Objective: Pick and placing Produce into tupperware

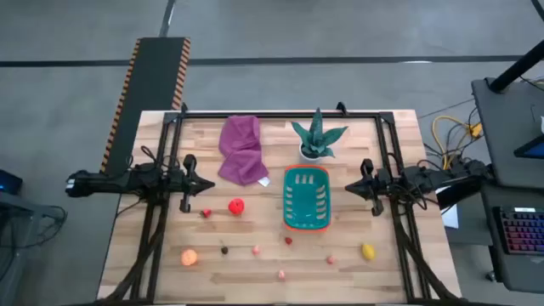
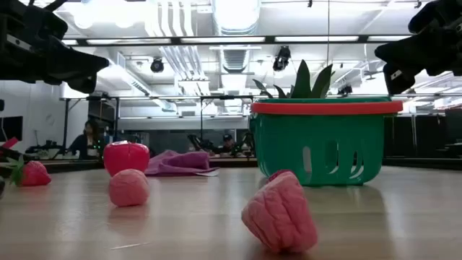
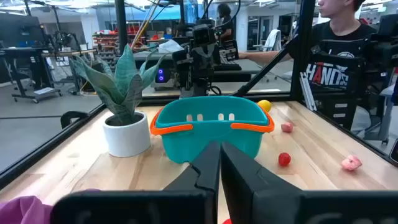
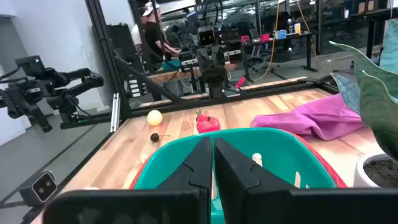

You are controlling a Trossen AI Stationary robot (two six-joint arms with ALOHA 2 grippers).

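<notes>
Neither arm has been put to work yet. The left gripper (image 1: 204,184) is held at the left of the high view and the right gripper (image 1: 351,187) at the right, both raised above the tabletop (image 1: 391,272) with jaws pressed together, as the wrist views show. This posture is judged a waiting one, leaving the space between them free.

The tupperware (image 1: 306,199), a teal slotted basket with an orange rim, is set at the centre of the high view, just left of the right gripper; no fruit can be seen in it. It appears placed within reach of both arms.

The produce is scattered across the lower half of the frame: a red fruit (image 1: 236,206) left of the basket, an orange ball (image 1: 189,257) at lower left, a yellow lemon (image 1: 367,252) at lower right, and small pink, red and dark pieces between them.

A purple cloth (image 1: 241,150) and a potted plant (image 1: 316,138) lie above the basket.
</notes>
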